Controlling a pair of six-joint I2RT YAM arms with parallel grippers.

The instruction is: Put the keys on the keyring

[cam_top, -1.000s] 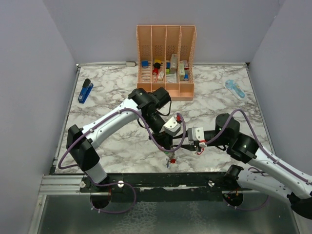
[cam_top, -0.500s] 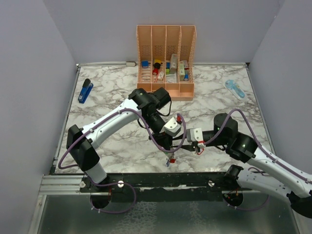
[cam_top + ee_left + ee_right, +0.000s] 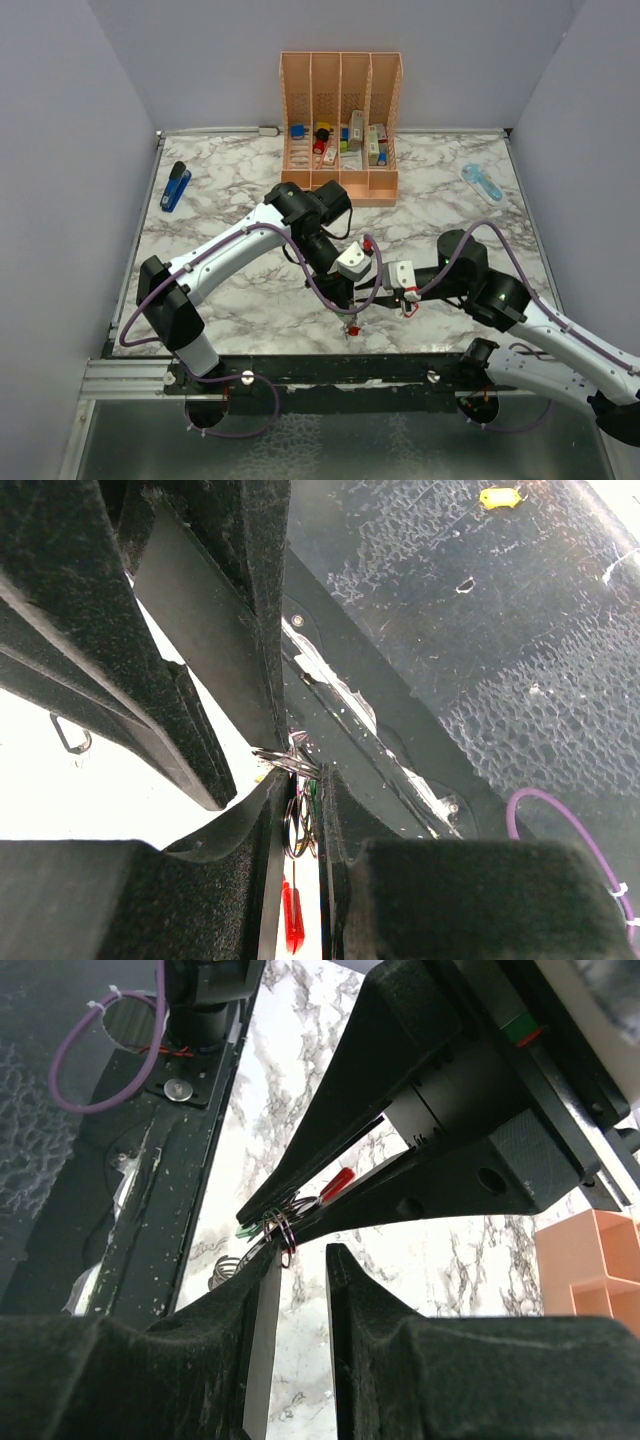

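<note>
My left gripper (image 3: 351, 312) points down near the table's front edge and is shut on a bunch of keys (image 3: 352, 328) with thin metal split rings (image 3: 297, 825). A red key head (image 3: 292, 925) hangs below its fingers. In the right wrist view the bunch (image 3: 283, 1228) shows a green tag (image 3: 245, 1228) and a red head (image 3: 337, 1184). My right gripper (image 3: 302, 1252) is slightly open with the keys' rings between its fingertips. One fingertip (image 3: 268, 1260) touches a ring. In the top view the right gripper (image 3: 368, 298) is just right of the left one. The big red carabiner keyring is out of view.
A small wire coil (image 3: 228, 1265) hangs over the marble table from the keys. The black front rail (image 3: 330, 368) is just beyond the bunch. An orange organiser (image 3: 340, 130) stands at the back, a blue object (image 3: 175, 186) far left, a pale blue one (image 3: 482, 182) far right.
My right gripper has closed a little, near the left gripper's fingertips. The left gripper still holds the keys in about the same place.
</note>
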